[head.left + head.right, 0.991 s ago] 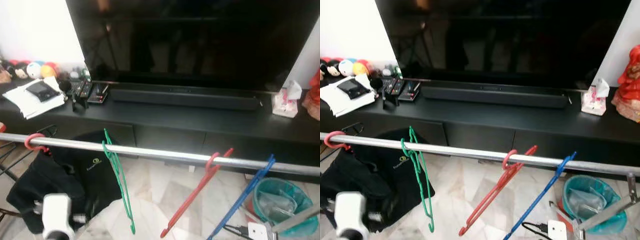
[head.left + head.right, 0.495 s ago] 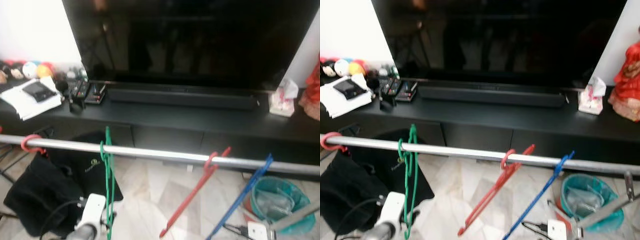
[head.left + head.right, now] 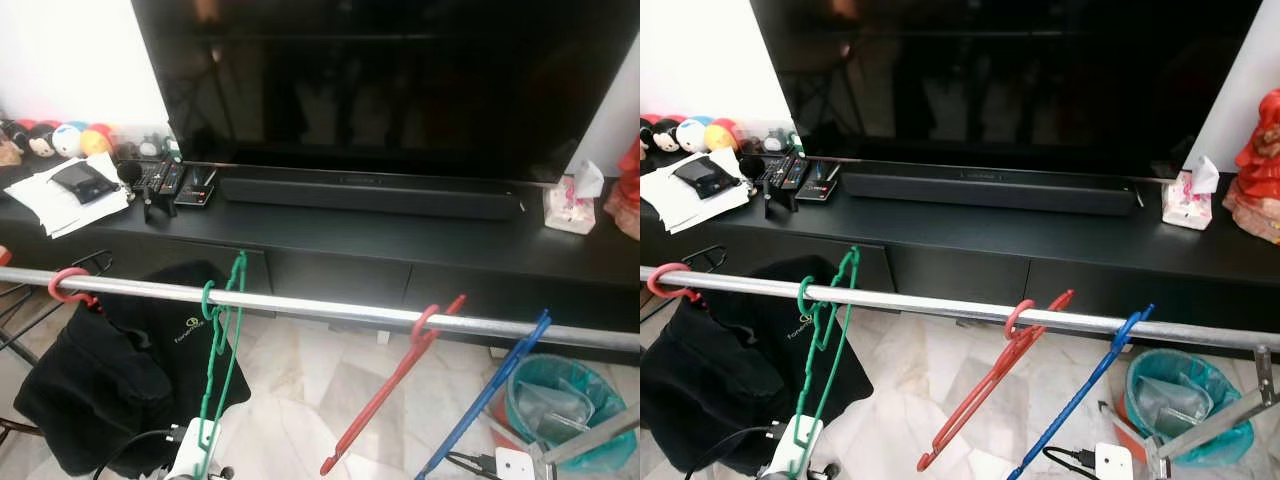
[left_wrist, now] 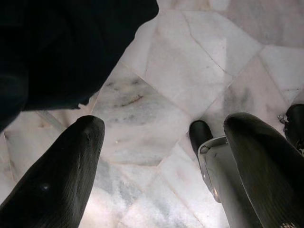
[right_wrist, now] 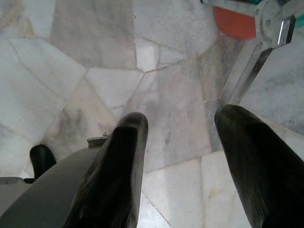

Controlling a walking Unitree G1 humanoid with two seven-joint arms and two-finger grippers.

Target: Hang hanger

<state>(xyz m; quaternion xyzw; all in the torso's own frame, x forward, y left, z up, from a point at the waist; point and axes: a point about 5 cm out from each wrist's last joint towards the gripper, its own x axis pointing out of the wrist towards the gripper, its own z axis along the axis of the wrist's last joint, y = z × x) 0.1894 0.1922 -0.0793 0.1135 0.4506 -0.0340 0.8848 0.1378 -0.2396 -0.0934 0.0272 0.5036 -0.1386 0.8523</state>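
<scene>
- Your widest landmark is the black television (image 3: 400,80), over a long black cabinet (image 3: 420,245) with a soundbar (image 3: 370,195) along its top.
- In front of you a silver rail (image 3: 320,308) crosses the whole view, slightly lower toward your right. It is the near edge to mind.
- A black garment (image 3: 100,380) hangs at your left below the rail; a pale marble floor (image 3: 310,400) shows as open room between it and the teal bin (image 3: 565,410) at your right.
- The green hanger (image 3: 220,370) is thin plastic. Its hook is over the rail just right of the garment, and its body is tilted, with the lower end near the white left arm part at the bottom edge.
- A red hanger (image 3: 395,385) and a blue hanger (image 3: 490,390) hang slanted farther right, well apart from the green one; a red hook (image 3: 65,285) sits near the rail's left end.
- Your left gripper (image 4: 161,166) stands parted over bare floor, grasping nothing.
- Your right gripper (image 5: 180,156) is also spread wide over floor, beside a metal frame leg (image 5: 251,66).
</scene>
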